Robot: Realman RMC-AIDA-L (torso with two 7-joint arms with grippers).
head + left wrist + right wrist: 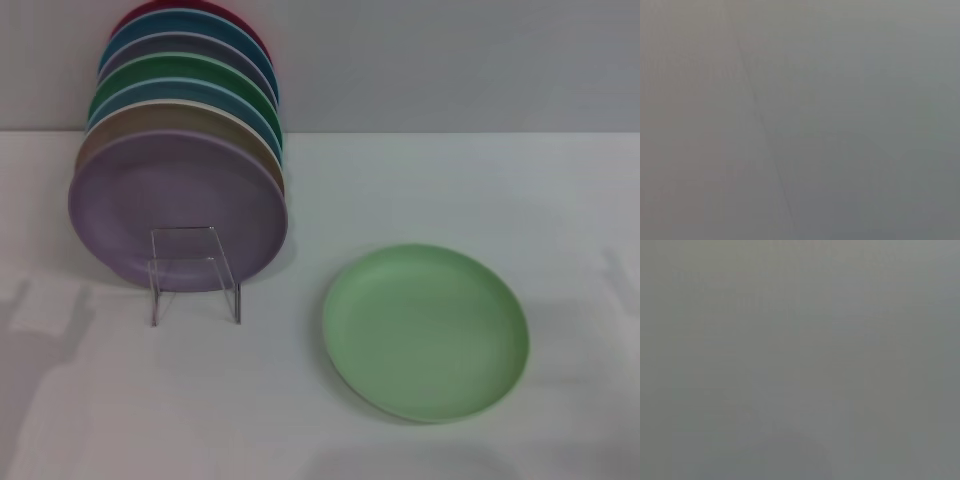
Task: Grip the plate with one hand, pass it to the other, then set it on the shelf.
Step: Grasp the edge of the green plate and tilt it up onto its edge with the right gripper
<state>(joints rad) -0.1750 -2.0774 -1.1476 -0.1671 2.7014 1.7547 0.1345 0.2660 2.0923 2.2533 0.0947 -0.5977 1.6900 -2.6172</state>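
Note:
The pale mint-green plate [425,332] lies flat on the white table, right of centre in the head view. The metal wire shelf [193,272] stands to its left, in front of a row of standing plates. Neither gripper shows in the head view. Both wrist views show only a plain grey surface, with no fingers and no task object.
A row of several plates stands on edge at the back left, with a lilac plate [178,210] at the front, touching the stand, and a darker green one [190,78] further back. The white table [500,190] meets a grey wall behind.

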